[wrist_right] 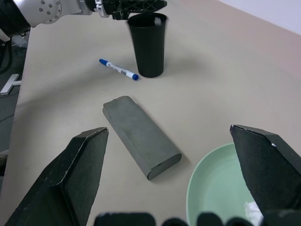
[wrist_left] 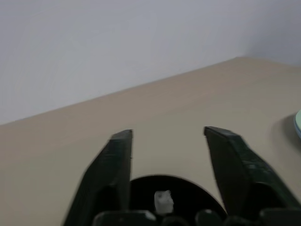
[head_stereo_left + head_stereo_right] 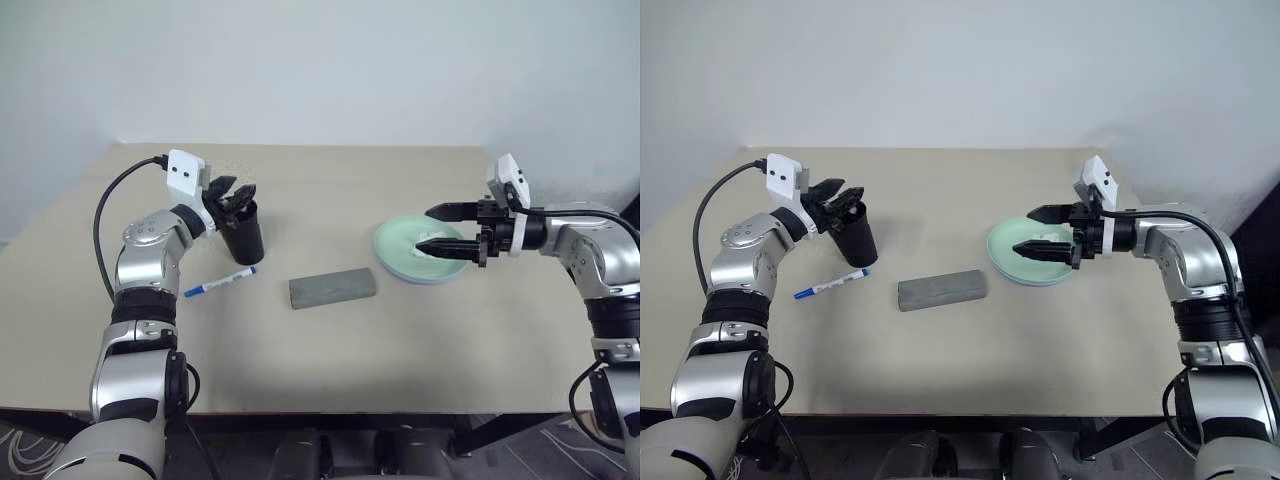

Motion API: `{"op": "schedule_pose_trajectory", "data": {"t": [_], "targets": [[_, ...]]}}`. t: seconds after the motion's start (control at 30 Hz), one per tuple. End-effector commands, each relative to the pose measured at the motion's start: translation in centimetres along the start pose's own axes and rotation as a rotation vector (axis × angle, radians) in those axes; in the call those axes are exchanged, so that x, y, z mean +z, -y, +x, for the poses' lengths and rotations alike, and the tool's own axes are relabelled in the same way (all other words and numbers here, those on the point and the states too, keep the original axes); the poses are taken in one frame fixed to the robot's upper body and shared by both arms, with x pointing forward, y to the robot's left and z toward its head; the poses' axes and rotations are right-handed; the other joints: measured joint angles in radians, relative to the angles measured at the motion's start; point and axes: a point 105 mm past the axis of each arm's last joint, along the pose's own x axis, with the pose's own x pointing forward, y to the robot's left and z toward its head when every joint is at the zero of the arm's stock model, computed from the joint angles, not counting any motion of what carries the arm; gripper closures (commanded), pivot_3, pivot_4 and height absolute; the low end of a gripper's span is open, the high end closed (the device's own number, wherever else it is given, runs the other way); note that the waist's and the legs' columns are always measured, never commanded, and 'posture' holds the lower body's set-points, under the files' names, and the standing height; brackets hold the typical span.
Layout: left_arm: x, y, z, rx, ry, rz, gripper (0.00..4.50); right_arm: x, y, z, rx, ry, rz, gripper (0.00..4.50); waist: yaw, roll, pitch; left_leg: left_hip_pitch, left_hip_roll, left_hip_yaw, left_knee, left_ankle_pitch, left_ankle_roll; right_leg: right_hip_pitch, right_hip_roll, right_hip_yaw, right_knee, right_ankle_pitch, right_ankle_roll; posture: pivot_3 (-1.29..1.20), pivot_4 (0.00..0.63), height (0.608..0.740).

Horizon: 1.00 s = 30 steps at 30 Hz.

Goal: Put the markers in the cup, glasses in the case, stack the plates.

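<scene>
Cup [image 3: 243, 236] stands directly beneath spread left claw [image 3: 232, 196]; blue marker [image 3: 220, 282] lies just nearer. Right claw [image 3: 440, 229], spread, hovers over green plate [image 3: 400, 247].

Beige counter [image 3: 330, 360] across the middle and lower frame, meeting a plain pale wall [image 3: 320, 70] along the top. Crumpled white tissue [image 1: 252, 210] at lower right, partly hidden.

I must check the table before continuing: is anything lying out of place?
Yes: the blue-capped marker lies loose on the table beside the cup, not inside it. A crumpled white tissue sits on the green plate.
</scene>
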Motion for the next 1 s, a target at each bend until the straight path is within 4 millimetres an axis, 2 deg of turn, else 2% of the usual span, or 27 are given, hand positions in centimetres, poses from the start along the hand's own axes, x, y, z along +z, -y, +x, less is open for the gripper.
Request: {"op": "schedule_pose_trajectory", "data": {"t": [0.03,0.07,0.1,0.23,0.33,0.43,0.53,0.77,1.0], "targets": [[3.4,-0.7,-0.2,0.011,0.085,0.044,0.54,1.5,0.2,-0.5,-0.013,0.032,-0.050,0.00,0.000,0.000,0.000,0.000,0.000,0.000,0.000,0.000,0.000,0.000,0.000,0.000,0.000,0.000,0.000,0.00,0.000,0.732],[3.8,-0.9,-0.3,0.013,0.085,0.062,0.18,1.5,0.2,-0.5,-0.012,0.031,-0.050,0.00,0.000,0.000,0.000,0.000,0.000,0.000,0.000,0.000,0.000,0.000,0.000,0.000,0.000,0.000,0.000,0.00,0.000,0.732],[4.3,-0.8,-0.4,-0.001,0.085,0.078,0.03,1.6,0.2,-0.5,-0.012,0.031,-0.050,0.00,0.000,0.000,0.000,0.000,0.000,0.000,0.000,0.000,0.000,0.000,0.000,0.000,0.000,0.000,0.000,0.00,0.000,0.732],[6.3,0.7,-1.4,-0.156,0.073,0.107,0.03,1.6,0.2,-0.6,-0.014,0.030,-0.049,0.00,-0.001,0.000,0.000,0.000,0.000,0.000,0.000,0.002,-0.004,-0.001,0.000,0.000,0.000,0.000,0.000,0.00,0.000,0.732],[6.4,2.2,-3.5,-0.340,-0.024,0.172,0.03,1.5,0.2,-0.7,-0.018,0.028,-0.047,0.00,-0.001,0.000,0.000,0.000,0.000,0.001,0.000,0.002,-0.004,-0.001,0.000,0.000,-0.001,0.000,0.000,0.00,0.000,0.732],[3.8,2.3,-6.0,-0.469,-0.234,0.270,0.03,1.5,0.3,-0.6,-0.018,0.030,-0.045,0.00,-0.002,0.002,0.000,0.000,0.000,0.002,-0.002,0.001,-0.004,-0.001,0.000,0.001,-0.002,-0.001,-0.001,0.00,0.000,0.732],[1.8,1.9,-7.2,-0.515,-0.360,0.325,0.03,1.5,0.3,-0.5,-0.018,0.034,-0.044,0.00,-0.001,0.002,0.000,0.002,0.001,0.002,-0.003,-0.001,-0.001,-0.001,0.000,0.001,-0.002,-0.001,-0.002,0.00,0.000,0.732],[-1.6,0.0,-6.6,-0.453,-0.469,0.432,0.03,1.4,0.1,-0.3,-0.014,0.038,-0.042,0.00,0.005,0.002,0.000,0.001,0.002,0.001,-0.003,-0.001,-0.001,-0.002,-0.001,0.000,-0.005,-0.001,-0.002,0.00,0.000,0.732],[-4.4,-1.0,-5.9,-0.426,-0.509,0.424,0.03,1.4,0.0,-0.3,-0.014,0.038,-0.041,0.00,0.005,0.002,0.000,-0.001,0.002,0.001,-0.003,-0.001,-0.001,-0.003,-0.001,0.000,-0.004,-0.001,-0.002,0.00,0.000,0.732]]}}
